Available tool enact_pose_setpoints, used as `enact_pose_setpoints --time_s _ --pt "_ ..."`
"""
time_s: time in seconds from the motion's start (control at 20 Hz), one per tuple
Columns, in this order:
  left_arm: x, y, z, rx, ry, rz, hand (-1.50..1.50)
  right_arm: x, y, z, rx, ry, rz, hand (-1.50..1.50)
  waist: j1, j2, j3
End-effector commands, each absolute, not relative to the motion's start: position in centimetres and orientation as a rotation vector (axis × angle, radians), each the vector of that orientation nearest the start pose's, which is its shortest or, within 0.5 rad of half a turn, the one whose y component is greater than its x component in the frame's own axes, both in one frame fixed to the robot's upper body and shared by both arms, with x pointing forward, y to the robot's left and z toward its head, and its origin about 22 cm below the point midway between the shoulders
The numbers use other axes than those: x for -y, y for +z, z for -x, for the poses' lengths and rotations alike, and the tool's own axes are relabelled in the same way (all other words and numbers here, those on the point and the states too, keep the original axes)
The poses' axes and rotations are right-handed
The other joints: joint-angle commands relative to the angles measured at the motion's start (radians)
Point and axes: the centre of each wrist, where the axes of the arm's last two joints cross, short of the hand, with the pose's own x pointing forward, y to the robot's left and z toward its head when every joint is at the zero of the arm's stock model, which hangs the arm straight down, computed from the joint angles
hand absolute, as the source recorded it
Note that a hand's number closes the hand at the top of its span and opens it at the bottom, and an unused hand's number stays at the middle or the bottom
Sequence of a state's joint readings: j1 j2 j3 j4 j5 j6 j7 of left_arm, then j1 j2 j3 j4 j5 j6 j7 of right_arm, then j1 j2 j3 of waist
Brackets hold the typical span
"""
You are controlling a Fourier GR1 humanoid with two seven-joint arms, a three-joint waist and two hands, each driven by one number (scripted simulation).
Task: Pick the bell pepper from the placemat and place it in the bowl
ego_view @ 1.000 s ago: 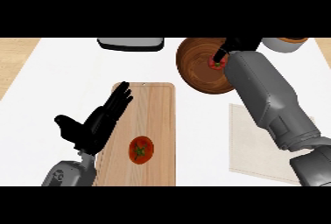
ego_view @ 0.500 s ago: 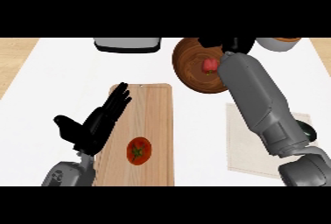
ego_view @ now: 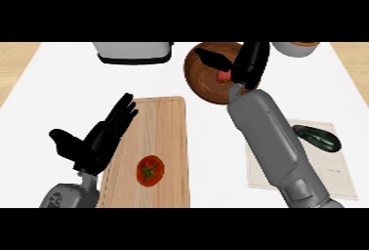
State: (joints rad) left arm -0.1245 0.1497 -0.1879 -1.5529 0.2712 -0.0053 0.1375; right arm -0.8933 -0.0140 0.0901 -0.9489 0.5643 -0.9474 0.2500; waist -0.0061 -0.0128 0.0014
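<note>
The right hand (ego_view: 241, 63) reaches out over the wooden bowl (ego_view: 205, 80) at the far side of the counter, its fingers spread apart and pointing down and away from the forearm, holding nothing that can be seen. The bell pepper (ego_view: 222, 75), a small red shape, lies inside the bowl, just beside the hand on its left and partly hidden by the fingers; its long axis cannot be made out. So the relation that matters is simple: the pepper sits directly under and slightly left of the open palm, within the bowl's rim, and no longer on the placemat (ego_view: 338, 171), where only a dark green vegetable (ego_view: 317, 137) is left. By that reading the placing looks done, and the likely next move is to lift the right hand straight up and back without brushing the rim. The left hand (ego_view: 97, 141) rests open, fingers up, at the left edge of the cutting board (ego_view: 169, 146), beside a tomato (ego_view: 150, 169), well apart from the bowl.
</note>
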Motion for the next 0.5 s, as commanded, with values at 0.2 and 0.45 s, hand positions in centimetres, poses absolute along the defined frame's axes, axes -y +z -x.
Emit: enact_pose_setpoints --time_s 0.2,0.45 --pt "-21.9 1.9 -25.9 1.463 -0.083 0.242 0.0 5.8 7.1 -29.5 2.036 -0.17 0.691 -1.5 -0.028 -0.015 -0.002" --pt "-20.9 1.4 -25.5 1.45 -0.083 0.244 0.0 4.8 3.0 -21.6 2.049 -0.101 0.653 1.5 -0.056 -0.016 -0.004"
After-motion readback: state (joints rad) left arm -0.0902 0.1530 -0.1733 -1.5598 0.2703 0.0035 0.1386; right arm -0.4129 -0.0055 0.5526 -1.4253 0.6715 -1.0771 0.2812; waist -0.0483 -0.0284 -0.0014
